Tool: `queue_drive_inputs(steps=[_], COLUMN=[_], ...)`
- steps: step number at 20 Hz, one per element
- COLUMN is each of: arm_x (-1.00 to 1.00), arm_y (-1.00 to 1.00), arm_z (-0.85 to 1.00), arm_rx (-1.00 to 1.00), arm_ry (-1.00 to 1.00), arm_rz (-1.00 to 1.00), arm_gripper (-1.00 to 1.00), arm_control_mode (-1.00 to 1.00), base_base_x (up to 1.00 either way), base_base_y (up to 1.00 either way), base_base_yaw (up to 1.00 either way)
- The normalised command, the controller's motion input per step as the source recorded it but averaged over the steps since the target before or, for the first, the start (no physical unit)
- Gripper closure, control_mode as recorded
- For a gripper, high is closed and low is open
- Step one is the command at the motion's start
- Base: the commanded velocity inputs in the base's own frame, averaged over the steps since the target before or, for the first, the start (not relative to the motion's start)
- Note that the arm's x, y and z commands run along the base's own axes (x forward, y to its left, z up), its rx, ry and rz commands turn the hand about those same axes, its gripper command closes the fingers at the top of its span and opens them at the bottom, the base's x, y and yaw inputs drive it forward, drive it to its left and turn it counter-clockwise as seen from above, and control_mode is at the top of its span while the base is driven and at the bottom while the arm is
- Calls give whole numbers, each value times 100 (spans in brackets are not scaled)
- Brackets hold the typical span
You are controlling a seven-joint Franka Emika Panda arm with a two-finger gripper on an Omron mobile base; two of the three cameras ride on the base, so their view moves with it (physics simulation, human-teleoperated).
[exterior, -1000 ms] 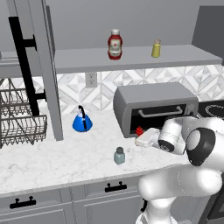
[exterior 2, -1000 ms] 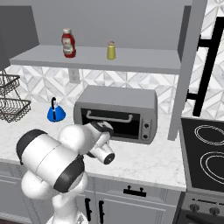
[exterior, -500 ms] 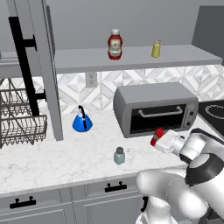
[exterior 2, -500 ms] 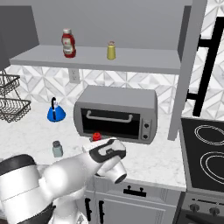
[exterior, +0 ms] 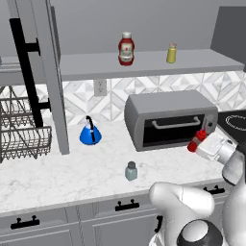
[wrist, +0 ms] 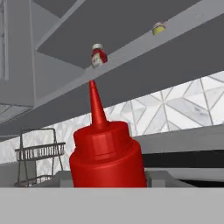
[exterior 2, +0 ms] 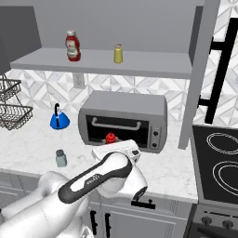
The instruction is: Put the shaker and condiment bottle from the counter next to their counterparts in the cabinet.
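At the centre right of the left base view our gripper [exterior: 202,143] is clenched on the condiment bottle [exterior: 197,141], before the toaster oven [exterior: 169,118]. We judge it light, soft and slippery, best held at the body.
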Motion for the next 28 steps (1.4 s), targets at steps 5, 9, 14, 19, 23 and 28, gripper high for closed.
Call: queue_drive_inputs(steps=[5,9,14,19,23,28], arm_x=[0,0,0,0,0,0], arm_y=[0,8,25,71,58,52], arm_z=[100,100,99,98,79,46], arm_rx=[0,0,0,2,1,-7], arm_ry=[25,36,29,-29,-61,-57], arm_rz=[0,1,6,3,0,0], arm_gripper=[100,100,100,100,100,100], arm_control_mode=[-100,-100,-100,-100,-100,-100], base_base_x=[0,0,0,0,0,0], base_base_y=[0,0,0,0,0,0], base_base_yaw=[0,0,0,0,0,0])
